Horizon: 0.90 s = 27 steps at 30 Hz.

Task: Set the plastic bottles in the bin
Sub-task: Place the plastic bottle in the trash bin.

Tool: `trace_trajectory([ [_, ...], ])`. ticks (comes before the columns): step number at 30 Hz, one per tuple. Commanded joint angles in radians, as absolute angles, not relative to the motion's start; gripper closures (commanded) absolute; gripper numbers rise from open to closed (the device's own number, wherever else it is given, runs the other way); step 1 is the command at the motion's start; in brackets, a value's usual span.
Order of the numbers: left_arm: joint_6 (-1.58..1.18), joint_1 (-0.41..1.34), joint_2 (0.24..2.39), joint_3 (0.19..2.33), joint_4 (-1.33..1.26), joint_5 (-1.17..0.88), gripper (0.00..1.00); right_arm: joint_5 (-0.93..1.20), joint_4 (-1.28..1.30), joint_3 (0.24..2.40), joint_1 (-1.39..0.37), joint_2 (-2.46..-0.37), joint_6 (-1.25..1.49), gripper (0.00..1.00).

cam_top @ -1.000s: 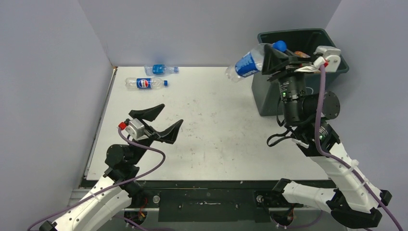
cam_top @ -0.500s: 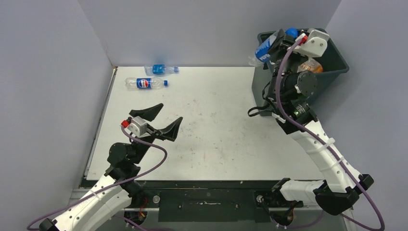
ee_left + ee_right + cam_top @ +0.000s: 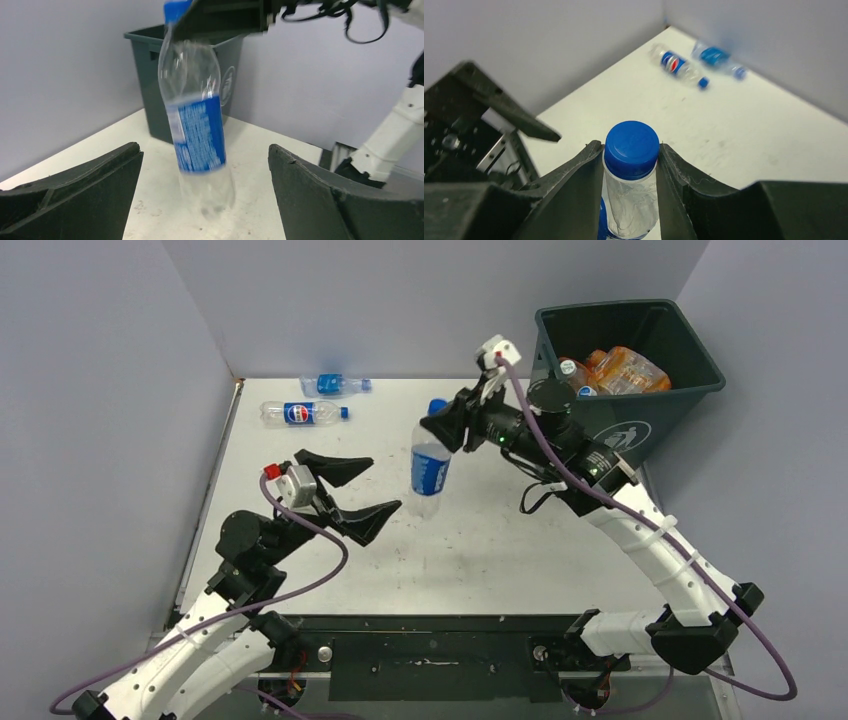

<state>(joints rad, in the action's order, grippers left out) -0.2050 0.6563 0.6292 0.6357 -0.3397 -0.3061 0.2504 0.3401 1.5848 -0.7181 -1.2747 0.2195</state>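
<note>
While the right gripper [image 3: 447, 428] is clamped tight on the neck of a clear bottle [image 3: 430, 468] with a blue label and blue cap, that bottle hangs upright, cap uppermost, over the middle of the surface [image 3: 500, 550], well apart from the bin [image 3: 625, 432]. The right wrist view shows the two dark fingers [image 3: 574, 185] pressing the neck just under the cap. The bottle's base is well clear of the surface. The left gripper [image 3: 384, 484] is spread wide and holds nothing. Its fingertips point toward the hanging bottle, which stands just ahead of them and, in the left wrist view, sits framed between the two fingers. The bin stands at the far right corner of the surface, with a white litter symbol on its front wall, and several orange bottles [image 3: 622, 368] lie inside it. Near the far left edge, two more bottles lie on their sides close together: a Pepsi-labelled bottle [image 3: 300, 413] and, just behind it, a blue-labelled bottle [image 3: 334, 385].
</note>
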Motion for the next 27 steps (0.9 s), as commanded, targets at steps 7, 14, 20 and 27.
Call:
trace_trajectory([
  [7,-0.378,0.618,0.812,0.727,-0.362,-0.679,0.04,0.514,0.245,1.459,-0.803,-1.233,0.304,0.95],
  [14,-0.358,0.632,0.849,0.717,-0.355,-0.689,0.02,0.552,0.117,1.398,-0.804,-1.198,0.378,0.95],
  [20,-0.350,0.641,0.878,0.710,-0.377,-0.702,0.54,0.561,0.059,1.366,-0.803,-1.193,0.418,0.95],
  [27,-0.338,0.641,0.859,0.686,-0.400,-0.666,0.63,0.512,-0.007,1.339,-0.803,-1.171,0.475,0.33],
])
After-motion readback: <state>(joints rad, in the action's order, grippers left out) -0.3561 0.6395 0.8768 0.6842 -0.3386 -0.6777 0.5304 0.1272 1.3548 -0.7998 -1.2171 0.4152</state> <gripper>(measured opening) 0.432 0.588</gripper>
